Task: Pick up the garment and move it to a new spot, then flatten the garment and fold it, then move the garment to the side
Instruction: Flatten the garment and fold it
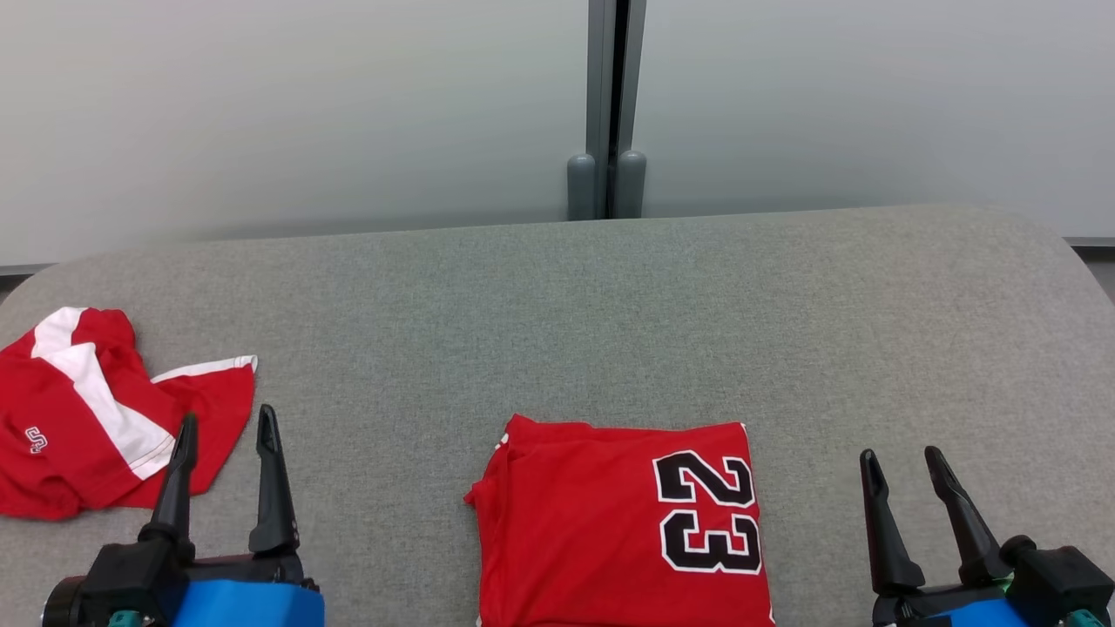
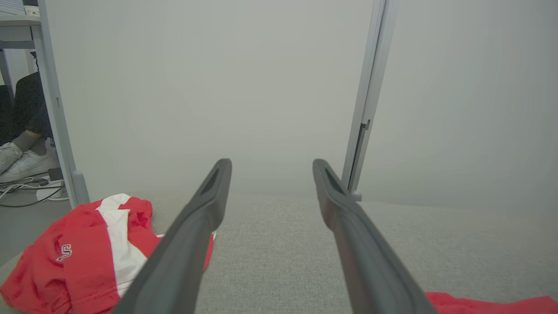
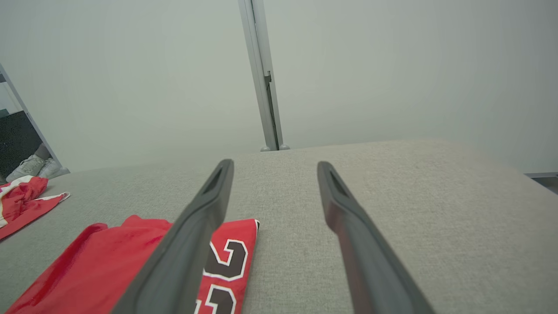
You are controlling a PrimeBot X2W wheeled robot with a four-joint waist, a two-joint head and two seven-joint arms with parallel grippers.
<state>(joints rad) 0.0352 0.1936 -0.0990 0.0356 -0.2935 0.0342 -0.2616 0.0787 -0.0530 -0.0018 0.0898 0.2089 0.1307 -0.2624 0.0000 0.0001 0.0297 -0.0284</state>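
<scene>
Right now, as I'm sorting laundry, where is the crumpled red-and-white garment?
In the head view the crumpled red-and-white garment lies at the left edge of the grey table, beside the left tool, well left of the folded red 23 jersey.

The left tool [image 1: 227, 415] and right tool [image 1: 899, 453] have tapered black fingers [image 1: 272, 488], blue housings [image 1: 248, 607].

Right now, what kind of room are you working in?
Probably an office or lab bay: a grey fabric-covered table backs onto frosted partition panels joined by a grey post, and past the panels' edge a person's white sneakers and loose cables lie on the floor.
</scene>
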